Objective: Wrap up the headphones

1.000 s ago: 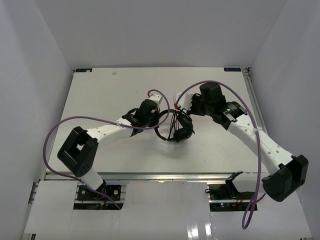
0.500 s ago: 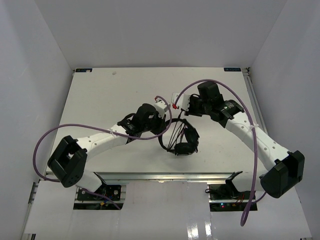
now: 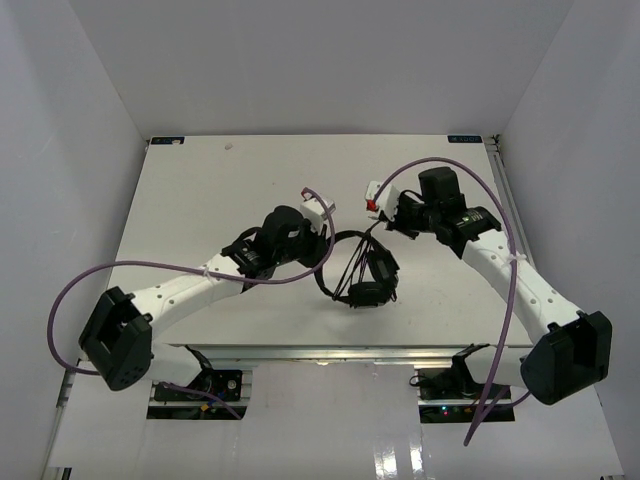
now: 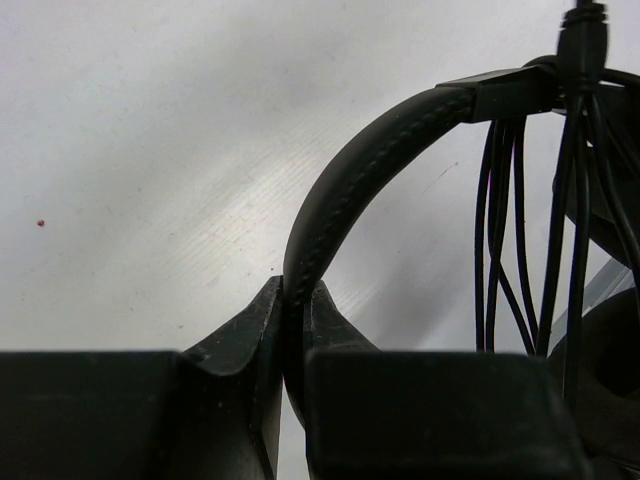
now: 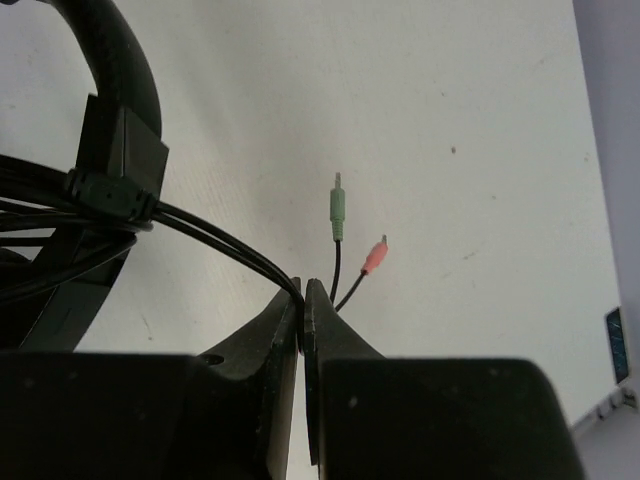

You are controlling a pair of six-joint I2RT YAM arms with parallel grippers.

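Observation:
The black headphones point(image 3: 366, 280) hang above mid-table, with cable loops strung across the arched headband. My left gripper point(image 3: 322, 240) is shut on the headband point(image 4: 340, 190), pinched between both fingers in the left wrist view point(image 4: 296, 300). My right gripper point(image 3: 377, 215) is shut on the thin black cable point(image 5: 225, 240) near its end. Past the fingers hang a green plug point(image 5: 337, 210) and a pink plug point(image 5: 374, 257). Several cable strands point(image 4: 530, 200) run over the headband beside an earcup point(image 4: 605, 380).
White table point(image 3: 200, 190) inside white walls. Purple robot-arm cables loop over both arms, one over the left arm point(image 3: 150, 268) and one by the right arm point(image 3: 505, 260). The table's front edge point(image 3: 320, 348) lies just below the headphones.
The left arm has swung its base link left and down while holding the headband. The right gripper moved slightly down with the cable. The headphones shifted a little right.

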